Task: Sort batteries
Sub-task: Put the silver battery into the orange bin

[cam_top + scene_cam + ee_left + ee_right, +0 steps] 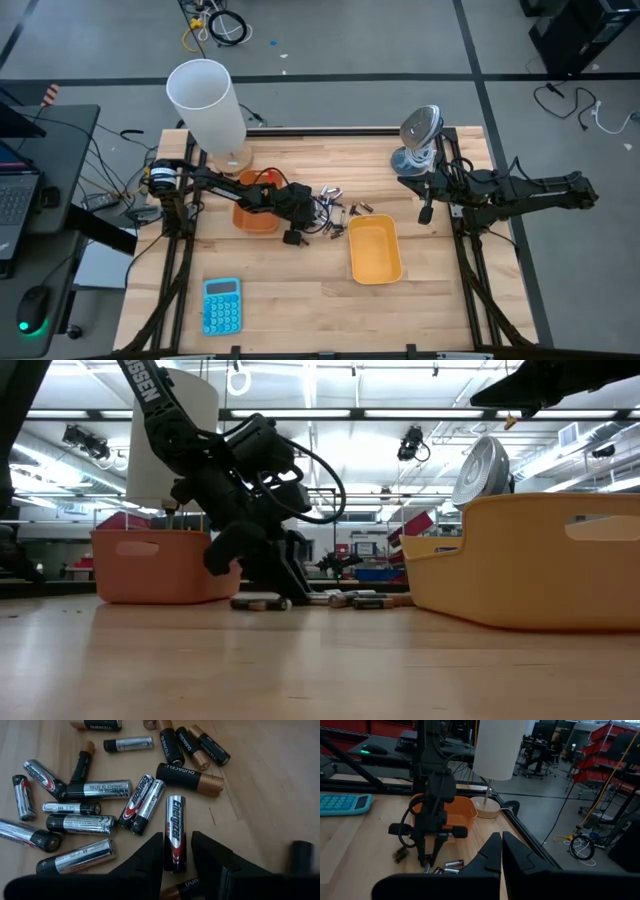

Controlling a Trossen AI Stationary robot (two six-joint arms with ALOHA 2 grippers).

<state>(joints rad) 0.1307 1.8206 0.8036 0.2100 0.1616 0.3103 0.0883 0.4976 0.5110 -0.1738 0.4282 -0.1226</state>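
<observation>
Several batteries (335,208), some silvery and some black with copper ends, lie flat and scattered on the wooden table between an orange tray (243,222) and a yellow tray (352,255). My left gripper (177,835) slants down over the pile, open. Its two fingers stand on either side of the near end of a silver and red battery (175,820), which lies flat on the wood. A sliver of wood shows between this battery and one finger. My right gripper (425,213) waits at the right of the table, raised and shut, with nothing in it.
A white lamp (205,100) stands behind the orange tray and a small fan (420,135) at the far right. A blue calculator (221,305) lies near the front left. More batteries (95,807) lie close beside and beyond the one between my fingers.
</observation>
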